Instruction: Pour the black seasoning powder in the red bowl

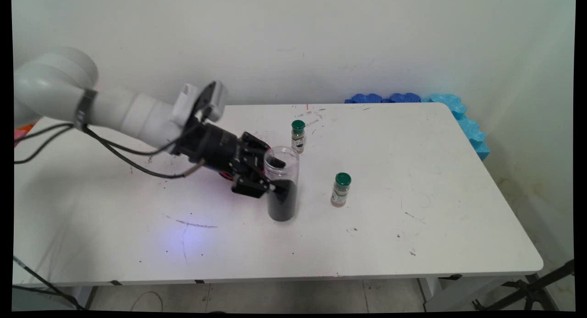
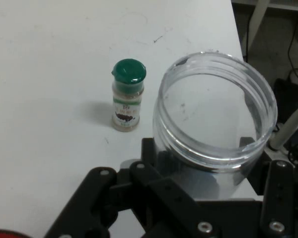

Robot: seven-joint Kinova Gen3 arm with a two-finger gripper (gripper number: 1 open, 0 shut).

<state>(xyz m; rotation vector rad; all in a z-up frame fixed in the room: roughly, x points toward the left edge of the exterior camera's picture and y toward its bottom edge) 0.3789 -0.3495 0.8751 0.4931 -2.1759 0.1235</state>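
Observation:
My gripper (image 1: 279, 175) reaches in from the left at mid-table and is shut on a clear, lidless jar (image 1: 282, 189), one finger on each side of it. The jar stands upright, its lower half dark with black contents. In the hand view its open mouth (image 2: 216, 114) sits right above the gripper (image 2: 213, 171). A small spice bottle with a green cap (image 1: 340, 189) stands to the jar's right, apart from it; the hand view shows one such bottle (image 2: 127, 94). A second green-capped spice bottle (image 1: 298, 136) stands just behind the jar.
The white table (image 1: 412, 235) carries scuffs and dark specks. Blue foam pieces (image 1: 463, 118) lie along the back right corner against the wall. Black stand legs (image 1: 527, 290) show on the floor beyond the front right corner.

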